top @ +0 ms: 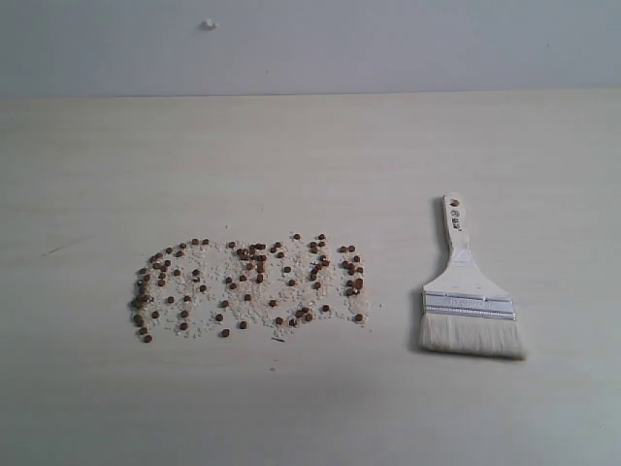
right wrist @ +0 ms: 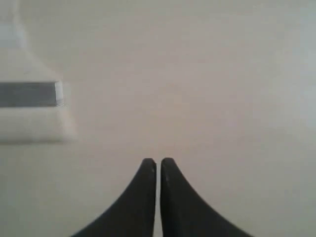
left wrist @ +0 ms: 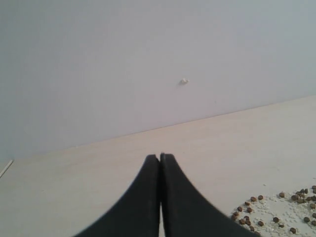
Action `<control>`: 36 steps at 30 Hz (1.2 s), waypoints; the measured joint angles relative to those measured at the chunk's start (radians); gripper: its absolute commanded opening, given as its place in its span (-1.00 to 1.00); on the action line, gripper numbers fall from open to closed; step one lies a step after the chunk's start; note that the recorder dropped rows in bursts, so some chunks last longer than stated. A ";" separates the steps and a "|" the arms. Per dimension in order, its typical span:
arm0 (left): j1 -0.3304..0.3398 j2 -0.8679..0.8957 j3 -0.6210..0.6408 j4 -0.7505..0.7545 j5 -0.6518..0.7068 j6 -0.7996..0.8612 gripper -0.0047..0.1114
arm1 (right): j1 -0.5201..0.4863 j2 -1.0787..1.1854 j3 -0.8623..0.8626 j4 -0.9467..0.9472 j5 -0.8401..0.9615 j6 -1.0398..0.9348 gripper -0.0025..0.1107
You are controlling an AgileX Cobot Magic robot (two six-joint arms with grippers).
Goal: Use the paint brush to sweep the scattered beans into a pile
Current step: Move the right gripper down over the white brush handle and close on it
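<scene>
The beans (top: 254, 259) are small reddish-brown dots mixed with whitish crumbs, spread in a wide loose band left of the table's centre; no pile is in view. The paint brush (top: 470, 307) lies flat to their right, handle pointing toward the far wall and off-white bristles toward the near edge. Neither gripper shows in the exterior view. In the left wrist view my left gripper (left wrist: 160, 156) is shut and holds nothing, with some beans (left wrist: 242, 209) beside it. My right gripper (right wrist: 158, 160) is shut and holds nothing, and the paint brush (right wrist: 27, 94) lies blurred off to one side of it.
The pale wooden table (top: 291, 146) runs back to a plain grey wall. A small white mark (top: 209, 24) sits on that wall, and the left wrist view also shows this mark (left wrist: 184, 81).
</scene>
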 measured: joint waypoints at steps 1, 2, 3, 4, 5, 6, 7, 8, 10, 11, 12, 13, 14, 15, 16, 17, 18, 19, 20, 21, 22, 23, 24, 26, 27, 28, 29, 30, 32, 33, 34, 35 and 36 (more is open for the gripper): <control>0.000 0.000 0.000 0.000 0.000 0.000 -0.92 | 0.000 0.025 0.000 0.099 0.002 -0.050 -0.85; 0.000 0.000 0.000 0.000 0.000 0.000 -0.92 | 0.000 0.043 0.000 0.176 0.004 -0.111 -0.85; 0.000 0.000 0.000 0.000 0.000 0.000 -0.92 | 0.000 0.062 0.000 0.264 0.004 -0.172 -0.85; 0.000 0.000 0.000 0.000 0.000 0.000 -0.92 | 0.000 0.077 0.002 0.342 0.004 -0.228 -0.85; 0.000 0.000 0.000 0.000 0.000 0.000 -0.92 | 0.000 0.086 0.007 0.404 0.004 -0.266 -0.85; 0.000 0.000 0.000 0.000 0.000 0.000 -0.92 | 0.000 0.093 0.017 0.452 -0.001 -0.305 -0.85; 0.000 0.000 0.000 0.000 0.000 0.000 -0.92 | 0.000 0.097 0.030 0.486 -0.008 -0.336 -0.86; 0.000 0.000 0.000 0.000 0.000 0.000 -0.92 | 0.000 0.099 0.041 0.505 -0.015 -0.360 -0.87; 0.000 0.000 0.000 0.000 0.000 0.000 -0.92 | 0.000 0.117 0.064 0.527 -0.033 -0.394 -0.91; 0.000 0.000 0.000 0.000 0.000 0.000 -0.92 | 0.000 0.127 0.069 0.533 -0.041 -0.402 -0.94; 0.000 0.000 0.000 0.000 0.000 0.000 -0.92 | 0.000 0.148 0.069 0.540 -0.045 -0.412 -0.96; 0.000 0.000 0.000 0.000 0.000 0.000 -0.92 | 0.000 0.163 0.067 0.548 -0.051 -0.418 -0.96; 0.000 0.000 0.000 0.000 0.000 0.000 -0.92 | 0.000 0.184 0.062 0.559 -0.053 -0.427 -0.96; 0.000 0.000 0.000 0.000 0.000 0.000 -0.92 | 0.000 0.205 0.048 0.573 -0.058 -0.439 -0.96; 0.000 0.000 0.000 0.000 0.000 0.000 -0.92 | 0.000 0.223 0.037 0.586 -0.062 -0.448 -0.96; 0.000 0.000 0.000 0.000 0.000 0.000 -0.92 | 0.000 0.237 0.026 0.598 -0.068 -0.457 -0.96; 0.000 0.000 0.000 0.000 0.000 0.000 -0.92 | 0.000 0.255 0.010 0.612 -0.083 -0.461 -0.96; 0.000 0.000 0.000 0.000 0.000 0.000 -0.92 | 0.000 0.266 0.002 0.617 -0.095 -0.466 -0.96; 0.000 0.000 0.000 0.000 0.000 0.000 -0.92 | 0.002 0.277 -0.004 0.617 -0.108 -0.466 -0.96; 0.000 0.000 0.000 0.000 0.000 0.000 -0.92 | 0.013 0.293 -0.012 0.611 -0.134 -0.467 -0.96; 0.000 0.000 0.000 0.000 0.000 0.000 -0.92 | 0.021 0.304 -0.018 0.603 -0.153 -0.467 -0.96; 0.000 0.000 0.000 0.000 0.000 0.000 -0.92 | 0.031 0.316 -0.022 0.590 -0.180 -0.467 -0.96; 0.000 0.000 0.000 0.000 0.000 0.000 -0.92 | 0.046 0.329 -0.026 0.571 -0.209 -0.455 -0.96; 0.000 0.000 0.000 0.000 0.000 0.000 -0.92 | 0.070 0.353 -0.039 0.521 -0.259 -0.419 -0.96; 0.000 0.000 0.000 0.000 0.000 0.000 -0.92 | 0.085 0.364 -0.051 0.486 -0.286 -0.380 -0.96; 0.000 0.000 0.000 0.000 0.000 0.000 -0.92 | 0.102 0.373 -0.063 0.452 -0.298 -0.348 -0.96; 0.000 0.000 0.000 0.000 0.000 0.000 -0.92 | 0.119 0.382 -0.080 0.402 -0.308 -0.299 -0.96; 0.000 0.000 0.000 0.000 0.000 0.000 -0.92 | 0.137 0.389 -0.097 0.348 -0.315 -0.244 -0.96; 0.000 0.000 0.000 0.000 0.000 0.000 -0.92 | 0.169 0.401 -0.126 0.260 -0.315 -0.130 -0.96; 0.000 0.000 0.000 0.000 0.000 0.000 -0.92 | 0.187 0.406 -0.143 0.205 -0.310 -0.061 -0.96; 0.000 0.000 0.000 0.000 0.000 0.000 -0.92 | 0.200 0.409 -0.160 0.178 -0.311 -0.029 -0.96; 0.000 0.000 0.000 0.000 0.000 0.000 -0.92 | 0.216 0.411 -0.175 0.156 -0.311 -0.003 -0.96; 0.000 0.000 0.000 0.000 0.000 0.000 -0.92 | 0.230 0.411 -0.189 0.144 -0.310 0.012 -0.96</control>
